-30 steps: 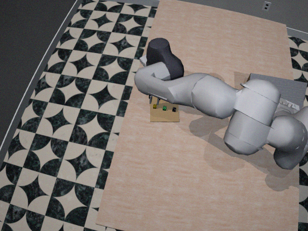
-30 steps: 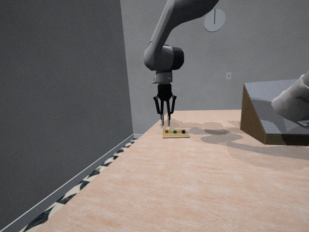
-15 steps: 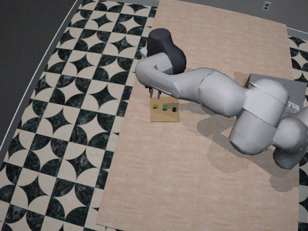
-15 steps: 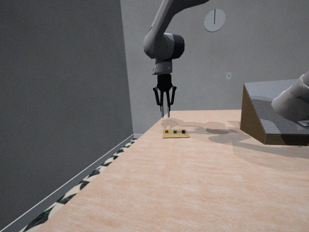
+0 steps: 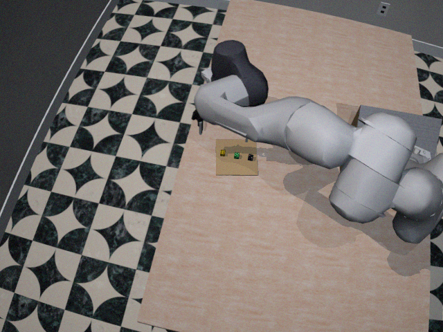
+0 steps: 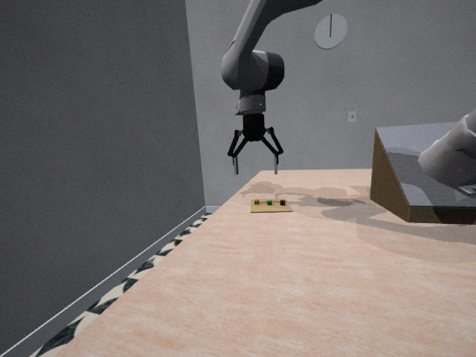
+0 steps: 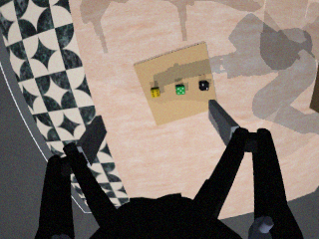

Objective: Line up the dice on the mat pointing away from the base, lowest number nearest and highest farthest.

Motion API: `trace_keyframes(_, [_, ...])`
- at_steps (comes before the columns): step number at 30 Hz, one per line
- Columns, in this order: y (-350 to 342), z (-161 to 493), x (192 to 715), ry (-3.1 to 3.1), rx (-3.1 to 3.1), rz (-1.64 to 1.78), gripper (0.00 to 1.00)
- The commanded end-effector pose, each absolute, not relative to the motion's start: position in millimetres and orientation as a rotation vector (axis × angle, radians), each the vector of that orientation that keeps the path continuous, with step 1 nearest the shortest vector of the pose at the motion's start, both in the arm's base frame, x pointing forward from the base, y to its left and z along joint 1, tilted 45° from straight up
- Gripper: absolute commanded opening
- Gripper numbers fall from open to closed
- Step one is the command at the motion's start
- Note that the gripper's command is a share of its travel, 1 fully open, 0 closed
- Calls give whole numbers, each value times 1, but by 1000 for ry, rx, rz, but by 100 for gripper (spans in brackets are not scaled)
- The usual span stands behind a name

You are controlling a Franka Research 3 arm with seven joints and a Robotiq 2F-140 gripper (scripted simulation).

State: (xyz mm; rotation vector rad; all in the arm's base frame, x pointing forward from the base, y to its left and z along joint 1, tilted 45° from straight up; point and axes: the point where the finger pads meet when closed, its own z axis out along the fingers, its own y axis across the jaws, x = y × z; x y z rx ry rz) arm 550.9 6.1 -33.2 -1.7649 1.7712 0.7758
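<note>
1. Dice, yellow point(image 5: 222, 153) point(image 6: 256, 201) point(image 7: 156, 92), green point(image 5: 237, 155) point(image 6: 269, 202) point(image 7: 180, 90) and black point(image 5: 250, 157) point(image 6: 282, 202) point(image 7: 203, 86), are standing apart on the mat point(image 5: 236, 167) point(image 6: 271, 208) point(image 7: 164, 112), nearly in one row.
2. Gripper point(image 6: 255, 173) point(image 7: 155, 117) is above the table point(image 5: 286, 250) point(image 6: 288, 277) point(image 7: 135, 164), its fingers wide apart.

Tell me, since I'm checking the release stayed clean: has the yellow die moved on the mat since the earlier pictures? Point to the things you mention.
No visible shift: the yellow die point(image 5: 222, 153) point(image 6: 256, 201) point(image 7: 156, 93) keeps its spot near the same mat point(image 5: 236, 168) point(image 6: 271, 208) point(image 7: 171, 112) corner.
</note>
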Motion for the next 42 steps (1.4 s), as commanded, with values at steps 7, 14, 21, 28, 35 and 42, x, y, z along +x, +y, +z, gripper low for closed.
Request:
trace_keyframes(7, [5,-32,551,1778,-1761,780,100])
trace_keyframes(14, [1,-28,551,1778,-1761,780,100])
trace_keyframes(21, [-17,-10,552,1778,-1761,780,100])
trace_keyframes(28, [-31,4,553,1778,-1761,780,100])
trace_keyframes(35, [-43,16,553,1778,-1761,780,100])
trace_keyframes(42, [-44,17,554,1778,-1761,780,100])
